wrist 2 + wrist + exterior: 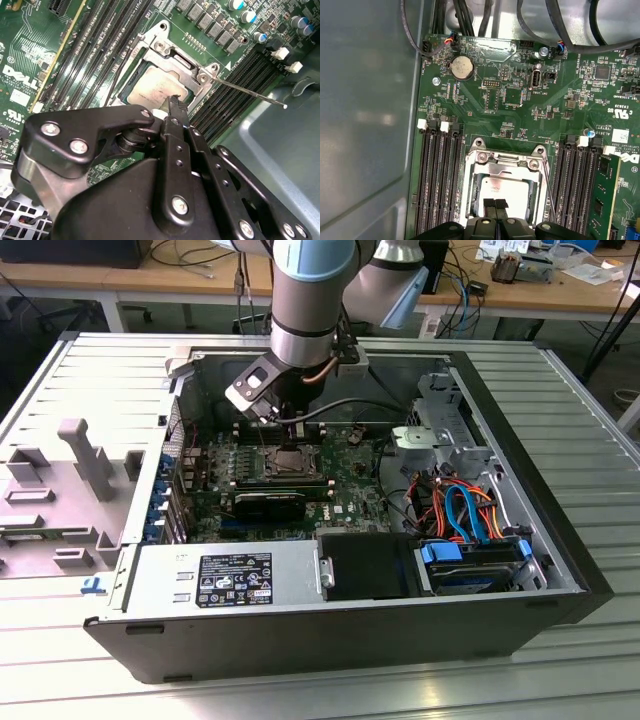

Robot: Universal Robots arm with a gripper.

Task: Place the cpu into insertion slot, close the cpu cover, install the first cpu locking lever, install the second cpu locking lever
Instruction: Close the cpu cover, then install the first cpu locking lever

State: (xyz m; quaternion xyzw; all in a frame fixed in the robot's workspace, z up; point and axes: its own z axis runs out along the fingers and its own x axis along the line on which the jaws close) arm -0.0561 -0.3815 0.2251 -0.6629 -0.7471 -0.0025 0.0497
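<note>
One cpu (pixel 496 186); one cpu cover (pixel 506 161)

Silver-grey cpu (pixel 502 191), silver cpu cover (pixel 506 161), green circuit board (pixel 485 117) w/ black memory slots (pixel 437 175), blk fingers (pixel 489 204).

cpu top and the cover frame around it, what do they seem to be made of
The cpu top looks like metal with a dull silver-grey finish: a soft hazy sheen, no sharp reflections. The cpu cover looks like thin stamped sheet metal, probably steel, brighter, with crisp highlights along its edges.
</note>
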